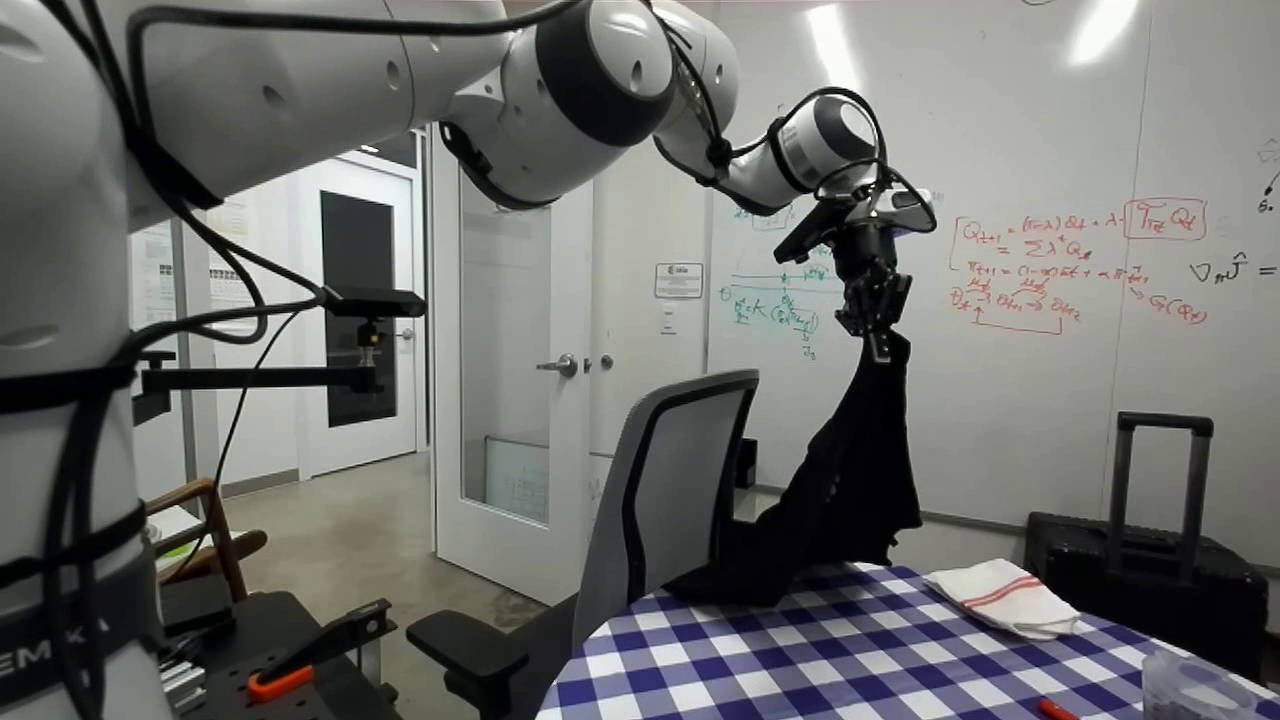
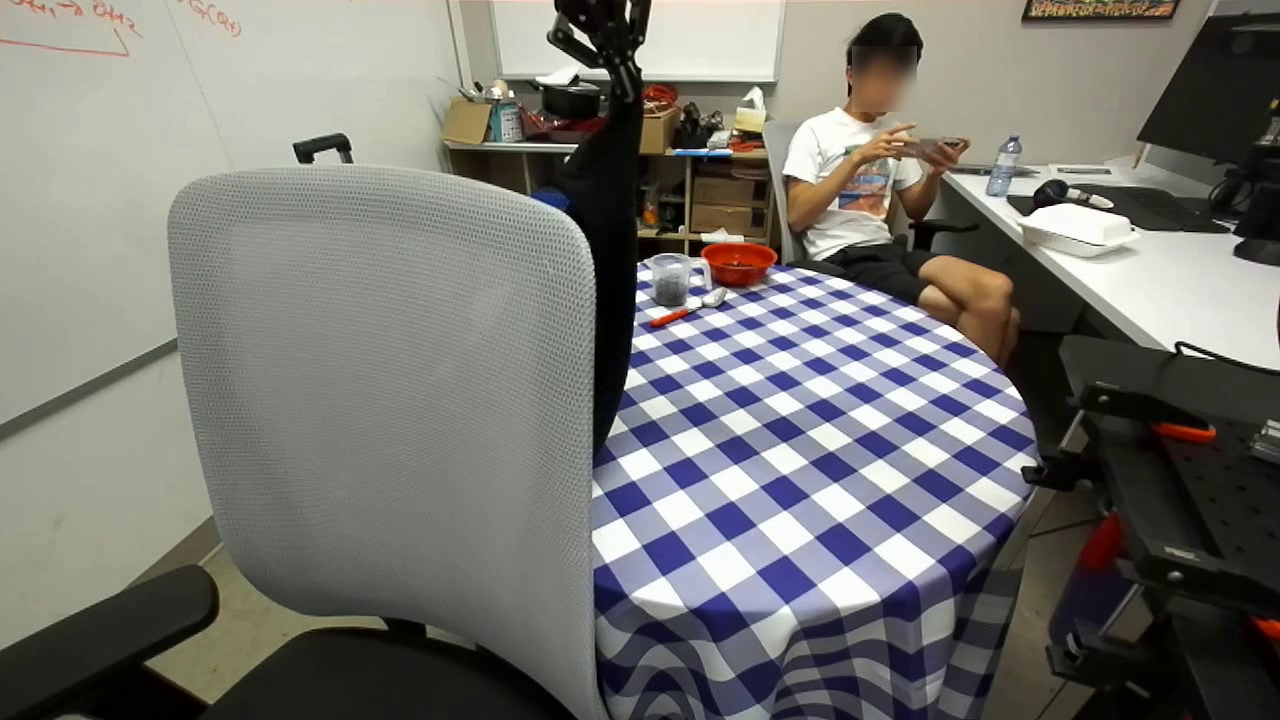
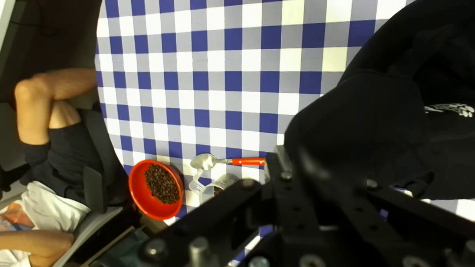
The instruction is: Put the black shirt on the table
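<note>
The black shirt hangs limp from my gripper, which is shut on its upper end. Its lower part drapes onto the edge of the table beside the grey chair. In an exterior view the chair back hides part of the shirt, and my gripper is above it at the top edge. In the wrist view the shirt fills the right side and covers the fingertips of my gripper. The blue-and-white checkered table lies below.
A grey office chair stands against the table. On the table are a folded white towel, a red bowl, a clear measuring cup and a red-handled spoon. A black suitcase stands behind. A person sits nearby.
</note>
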`<action>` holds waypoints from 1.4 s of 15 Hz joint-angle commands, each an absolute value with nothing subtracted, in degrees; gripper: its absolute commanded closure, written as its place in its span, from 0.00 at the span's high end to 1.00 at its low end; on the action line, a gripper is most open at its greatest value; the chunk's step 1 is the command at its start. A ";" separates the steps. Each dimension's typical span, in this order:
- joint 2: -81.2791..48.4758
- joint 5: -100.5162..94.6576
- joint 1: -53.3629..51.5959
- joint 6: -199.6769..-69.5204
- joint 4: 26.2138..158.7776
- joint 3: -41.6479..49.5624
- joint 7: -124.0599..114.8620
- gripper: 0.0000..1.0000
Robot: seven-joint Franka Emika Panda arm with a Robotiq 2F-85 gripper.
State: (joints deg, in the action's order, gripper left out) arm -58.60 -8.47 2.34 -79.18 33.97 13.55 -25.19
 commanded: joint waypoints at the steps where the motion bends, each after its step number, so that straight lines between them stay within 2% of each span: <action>1: -54.77 -6.44 4.81 -79.07 40.44 13.43 -29.18 0.05; 17: -36.83 0.87 13.27 -97.01 82.58 16.54 -45.00 0.05; 18: -35.67 1.00 13.60 -98.76 85.40 16.98 -45.55 0.30; 19: -34.73 0.79 13.86 -100.05 87.84 17.54 -45.76 0.32; 21: -32.20 0.58 14.35 -103.59 93.75 18.57 -45.57 0.45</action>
State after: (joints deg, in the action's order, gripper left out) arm -38.59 0.34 14.20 -97.98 82.77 17.44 -44.33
